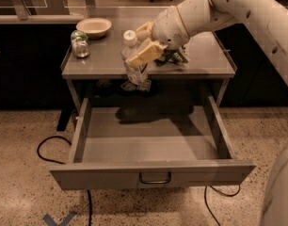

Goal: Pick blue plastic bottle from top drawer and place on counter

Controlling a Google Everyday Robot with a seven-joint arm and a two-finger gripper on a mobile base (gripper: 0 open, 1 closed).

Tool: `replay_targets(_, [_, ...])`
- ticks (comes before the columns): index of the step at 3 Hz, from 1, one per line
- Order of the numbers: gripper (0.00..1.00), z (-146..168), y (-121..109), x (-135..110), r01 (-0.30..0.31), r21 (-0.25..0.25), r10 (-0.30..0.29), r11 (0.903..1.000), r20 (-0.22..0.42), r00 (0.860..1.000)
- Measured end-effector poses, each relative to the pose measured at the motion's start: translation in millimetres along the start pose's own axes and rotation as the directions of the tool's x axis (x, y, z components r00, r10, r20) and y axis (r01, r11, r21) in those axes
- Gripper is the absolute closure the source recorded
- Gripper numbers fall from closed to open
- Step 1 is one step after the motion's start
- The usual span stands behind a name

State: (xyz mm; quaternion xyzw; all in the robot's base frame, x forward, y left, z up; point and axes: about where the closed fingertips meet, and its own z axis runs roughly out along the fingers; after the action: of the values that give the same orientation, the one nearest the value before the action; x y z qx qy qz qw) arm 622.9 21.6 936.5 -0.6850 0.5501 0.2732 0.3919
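The gripper (140, 45) is clamped on the blue plastic bottle (136, 74), its tan fingers (145, 54) pressed against the upper body just below the white cap. It hangs in the air at the front edge of the counter (104, 58), a little left of that edge's middle. The bottle is nearly upright with the cap on top and leaning slightly left. Its lower half, with the label band, crosses the front edge and shows against the dark gap beneath. The white arm (257, 13) comes in from above the counter's right edge and slopes down to the wrist over the middle of the top. Just beside the wrist, a green packet (176, 59) lies on the counter nearer the right edge than the left. A short jar (79, 44) with a green end stands close to the left edge, and a pale bowl (93, 27) sits behind it at the back left corner. Below the front edge the top drawer (111, 175) is pulled out wide, with the arm's shadow on its grey floor and a small loop handle (155, 178) on its front. Dark cables (49, 147) trail over the speckled floor beyond the counter's left edge.
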Motion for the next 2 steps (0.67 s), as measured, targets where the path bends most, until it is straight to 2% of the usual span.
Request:
replay_targets(1, [1.00, -6, -18, -7, 0.016, 0.002, -0.016, 0.9999, 0.007, 1.000])
replay_targets(2, [1.00, -27, -33, -28, 0.062, 0.052, -0.064, 0.9967, 0.020, 0.998])
